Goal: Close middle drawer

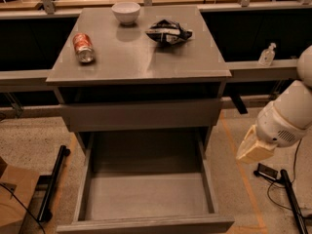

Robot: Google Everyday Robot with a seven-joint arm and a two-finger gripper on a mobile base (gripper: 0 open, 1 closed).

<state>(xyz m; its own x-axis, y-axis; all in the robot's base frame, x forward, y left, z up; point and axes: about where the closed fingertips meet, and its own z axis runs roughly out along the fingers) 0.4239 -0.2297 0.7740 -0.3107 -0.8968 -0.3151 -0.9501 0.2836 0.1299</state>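
Observation:
The middle drawer [146, 224] of the grey cabinet is pulled far out toward me. Its long shallow tray [146, 194] has nothing in it, and its low plain front panel is at the bottom edge of the view. Above it is the taller-fronted top drawer [141, 113], standing slightly out from the cabinet. The lowest drawer is hidden under the open one. My gripper [251, 150], cream-coloured at the end of the white arm [287, 116], hangs to the right of the open drawer, level with its right side wall and apart from it.
On the cabinet top [146, 62] lie a red can [83, 47] on its side, a white bowl [126, 11] and a dark chip bag [168, 32]. A clear bottle [267, 55] stands on the right ledge. A black bar [53, 182] and cardboard [12, 194] are on the floor left; cables [287, 199] lie right.

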